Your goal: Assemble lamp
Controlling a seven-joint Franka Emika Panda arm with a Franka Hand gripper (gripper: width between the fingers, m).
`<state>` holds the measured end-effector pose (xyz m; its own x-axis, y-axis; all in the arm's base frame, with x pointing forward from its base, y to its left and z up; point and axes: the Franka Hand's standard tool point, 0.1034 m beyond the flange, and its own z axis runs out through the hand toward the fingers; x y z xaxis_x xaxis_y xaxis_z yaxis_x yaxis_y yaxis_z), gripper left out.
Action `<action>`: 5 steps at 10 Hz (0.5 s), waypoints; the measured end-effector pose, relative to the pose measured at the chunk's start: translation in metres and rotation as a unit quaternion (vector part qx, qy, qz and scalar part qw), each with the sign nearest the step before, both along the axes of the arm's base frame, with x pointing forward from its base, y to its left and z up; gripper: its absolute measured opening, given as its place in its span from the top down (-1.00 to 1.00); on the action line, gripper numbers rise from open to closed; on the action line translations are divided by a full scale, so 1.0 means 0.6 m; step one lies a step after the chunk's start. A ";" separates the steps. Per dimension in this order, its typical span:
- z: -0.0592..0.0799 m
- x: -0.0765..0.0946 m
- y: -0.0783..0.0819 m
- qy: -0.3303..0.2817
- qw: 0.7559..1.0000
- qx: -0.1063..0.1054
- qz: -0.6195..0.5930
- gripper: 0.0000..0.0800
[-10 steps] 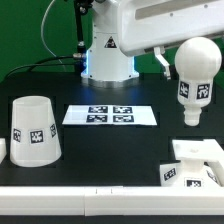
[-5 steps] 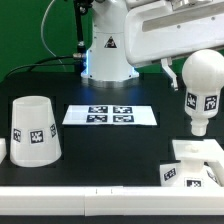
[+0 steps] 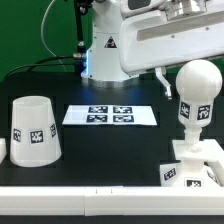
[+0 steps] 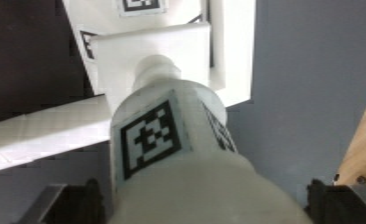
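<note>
The pincer [image 4: 199,198] is closed on the bulb [image 3: 198,85]. In the wrist view its two dark fingers [image 4: 64,203] stand on either side of the bulb's wide white body, pressed against it. In the exterior view most of the pincer is hidden behind the bulb.

In the exterior view the bulb stands at the right of the frame, upright. Its round head is uppermost, and its narrower stem points down with a black-and-white tag on the side. The lower end of the stem meets the top of the square stepped base [image 3: 205,152], which sits in the lower right corner of the frame. Whether the stem is seated in the base or only touching it cannot be told. The wrist view looks along the tagged stem toward the base [image 4: 162,42] beyond it.

The shade [image 3: 33,130] stands wide end down on the black bench [image 3: 110,150] at the lower left of the exterior view, well apart from the bulb and base, with three tags on its side. The marker board [image 3: 110,115] lies flat in the middle of the frame, between the shade and the base. The white arm [image 3: 150,40] fills the upper middle and upper right of the frame.
</note>
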<state>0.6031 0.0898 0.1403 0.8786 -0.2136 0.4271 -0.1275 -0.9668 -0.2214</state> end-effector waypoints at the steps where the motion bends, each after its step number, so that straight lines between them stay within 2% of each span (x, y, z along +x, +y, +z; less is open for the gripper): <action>1: -0.001 -0.001 0.001 0.000 1.000 0.000 0.000 -0.42; 5: 0.006 0.008 0.002 -0.004 1.000 0.000 0.001 -0.42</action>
